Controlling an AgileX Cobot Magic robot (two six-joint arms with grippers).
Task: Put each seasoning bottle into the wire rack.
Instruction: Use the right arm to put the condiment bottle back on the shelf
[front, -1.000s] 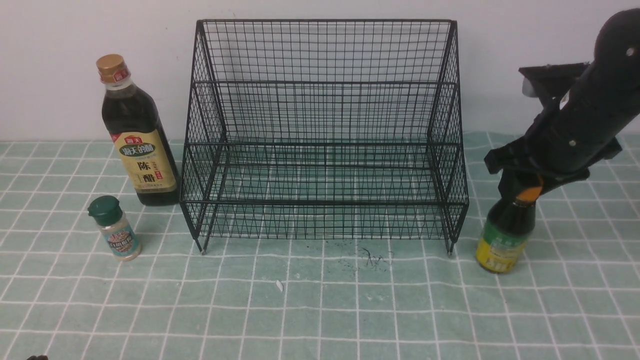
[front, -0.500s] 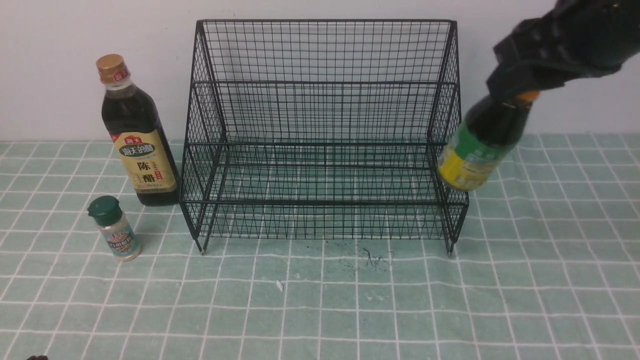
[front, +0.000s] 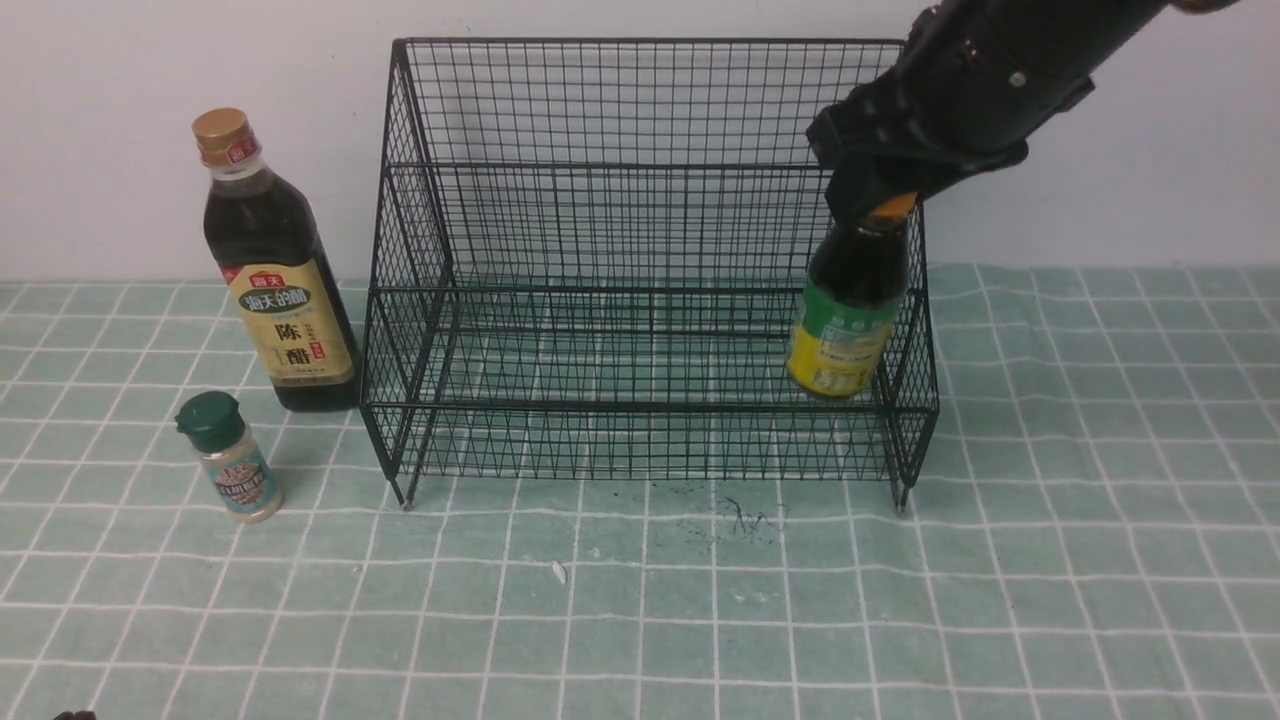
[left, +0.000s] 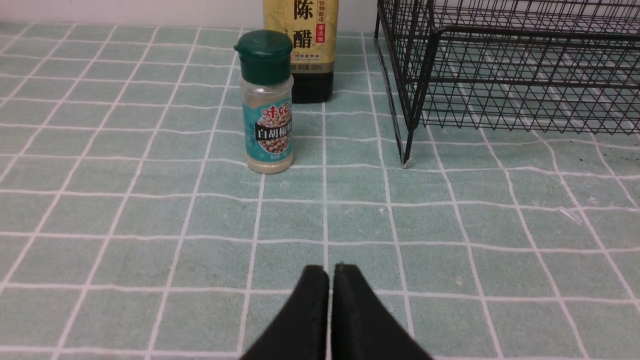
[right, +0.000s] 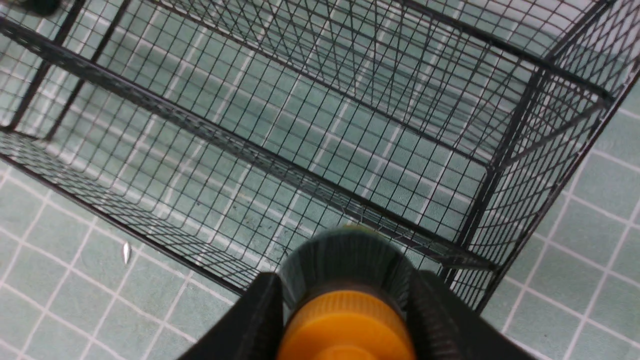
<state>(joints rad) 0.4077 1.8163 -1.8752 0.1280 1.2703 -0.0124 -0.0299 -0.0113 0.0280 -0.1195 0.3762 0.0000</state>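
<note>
**Squat bottle held over the right end of the rack, two bottles standing outside it**

Nearest to me, well in front of the rack's left corner, the left gripper (left: 330, 271) hangs low over the green tablecloth with white grid lines (front: 640, 630). Its two black fingers are pressed together and hold nothing.

On the cloth a little in front of the rack lie a small white scrap (front: 558, 572) and some dark specks (front: 740, 520).

The tiny clear shaker with a green lid (front: 232, 460) stands upright to the left of the rack and slightly in front of its front left leg. Behind the shaker, just beside the rack's left side, stands the tall dark vinegar bottle with a gold cap and a tan label (front: 275, 290), also upright.

The large black wire-mesh rack with two stepped tiers (front: 650, 42) has no bottle standing on its tiers.

At the rack's right end, the right gripper (front: 885, 195) comes down from above and clamps the orange nozzle of the squat dark bottle with a yellow-green label (front: 848, 310). This bottle hangs nearly upright over the lower front tier, close to the right side wall. I cannot tell if its base touches the mesh.

Behind the rack is the plain white wall (front: 100, 120).
</note>
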